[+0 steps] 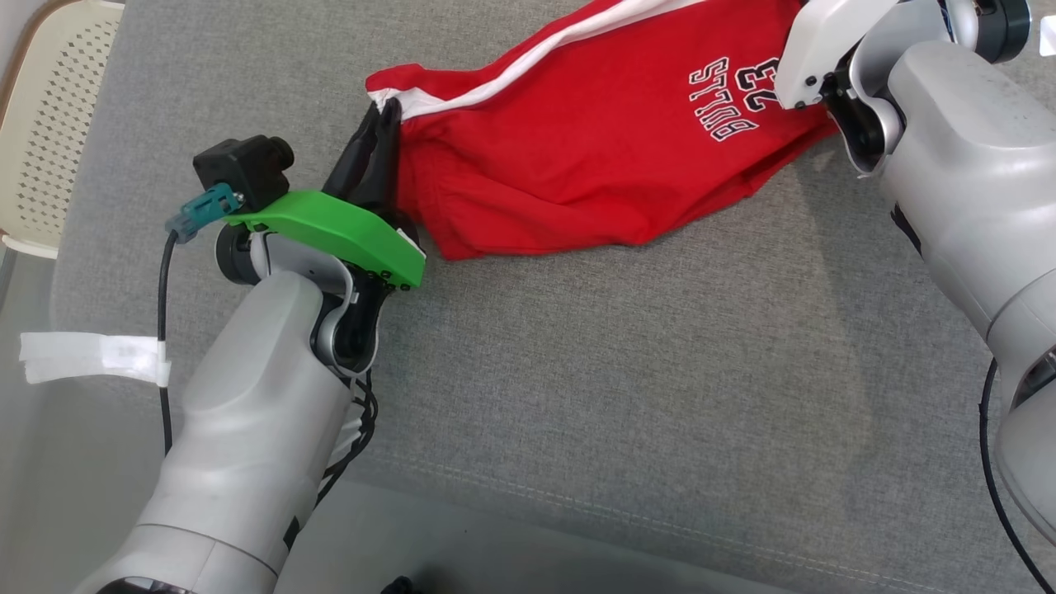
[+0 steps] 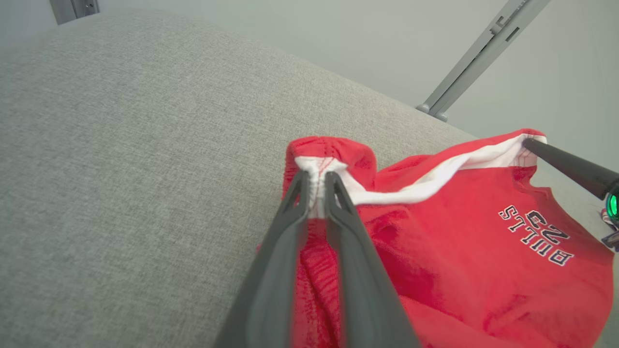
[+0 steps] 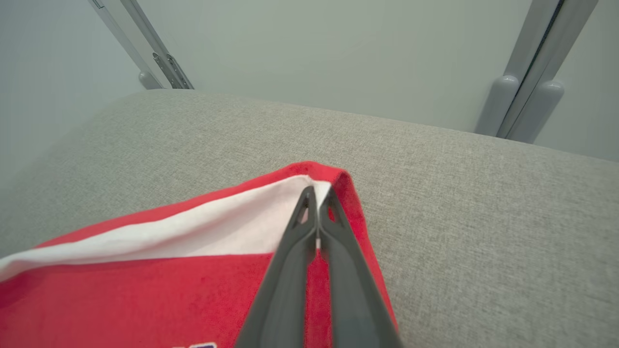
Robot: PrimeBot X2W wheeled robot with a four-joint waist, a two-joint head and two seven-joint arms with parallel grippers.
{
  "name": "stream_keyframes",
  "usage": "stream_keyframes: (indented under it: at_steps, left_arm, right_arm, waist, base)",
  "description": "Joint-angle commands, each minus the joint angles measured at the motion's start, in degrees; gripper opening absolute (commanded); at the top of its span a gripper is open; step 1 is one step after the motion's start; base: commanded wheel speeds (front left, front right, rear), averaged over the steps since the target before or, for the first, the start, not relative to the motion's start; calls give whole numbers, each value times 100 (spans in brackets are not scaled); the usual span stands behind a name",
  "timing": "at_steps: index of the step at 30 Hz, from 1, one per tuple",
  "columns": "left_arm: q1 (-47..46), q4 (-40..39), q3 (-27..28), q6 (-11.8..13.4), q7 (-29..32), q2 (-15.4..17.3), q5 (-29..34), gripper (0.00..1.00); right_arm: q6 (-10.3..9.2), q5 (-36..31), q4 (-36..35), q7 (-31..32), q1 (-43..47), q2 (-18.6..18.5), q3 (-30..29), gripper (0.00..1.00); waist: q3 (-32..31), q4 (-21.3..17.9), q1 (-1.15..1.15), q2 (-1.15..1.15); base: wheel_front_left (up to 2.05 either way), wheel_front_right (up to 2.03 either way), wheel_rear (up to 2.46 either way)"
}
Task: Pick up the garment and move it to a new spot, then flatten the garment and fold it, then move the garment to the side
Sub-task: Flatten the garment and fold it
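At ten o'clock on the grey cushion (image 1: pixel 577 412): left tool (image 2: pixel 316 178) pinched on a white-trimmed corner of the red garment (image 1: pixel 594 157) | twelve o'clock: garment slung between both tools, sagging, creased, low on the cushion | step: likely relocating, before flattening | next: draw the corners apart evenly, lay it flat | one o'clock: right tool (image 3: pixel 317 193) clamped on the opposite corner

A plain indoor test room with home furniture. The work surface is a broad grey upholstered cushion (image 1: pixel 627 396) with stitched seams. A cream perforated plastic basket (image 1: pixel 58 124) stands at ten o'clock. Grey metal frame rails (image 2: pixel 483 48) rise at one o'clock against bare pale walls (image 2: pixel 377 43).
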Motion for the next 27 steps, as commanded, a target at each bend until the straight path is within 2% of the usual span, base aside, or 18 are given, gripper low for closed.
stream_keyframes:
  at_steps: [1,6,14,19,21,27]
  left_arm:
    - [-107,3,33,10,0,49,35,100]
    - [-23,-47,101,10,-1,90,187,100]
    - [412,-470,623,10,-1,141,805,100]
    - [859,-997,1209,10,-1,131,1508,100]
    - [1150,-1397,1577,10,0,64,1970,100]
    - [1812,-2263,2166,10,-1,-51,2865,100]
  right_arm:
    - [-1,-24,41,-70,-76,9,15,100]
    - [-1,-25,54,-109,-35,25,50,100]
    - [-1,38,-143,-217,203,-138,122,100]
    - [-1,39,-342,-267,408,-283,173,100]
    - [-1,-8,-438,-294,554,-355,212,100]
    - [-1,-103,-641,-295,869,-501,106,100]
  waist:
    - [0,-11,-1,0]
    - [-38,-38,-1,0]
    - [-216,-110,-1,0]
    - [-350,-161,-1,0]
    - [-437,-185,-1,0]
    - [-633,-225,-1,0]
  base:
    - [0,0,0]
    - [0,0,0]
    - [0,0,0]
    - [0,0,0]
    - [0,0,0]
    - [0,0,0]
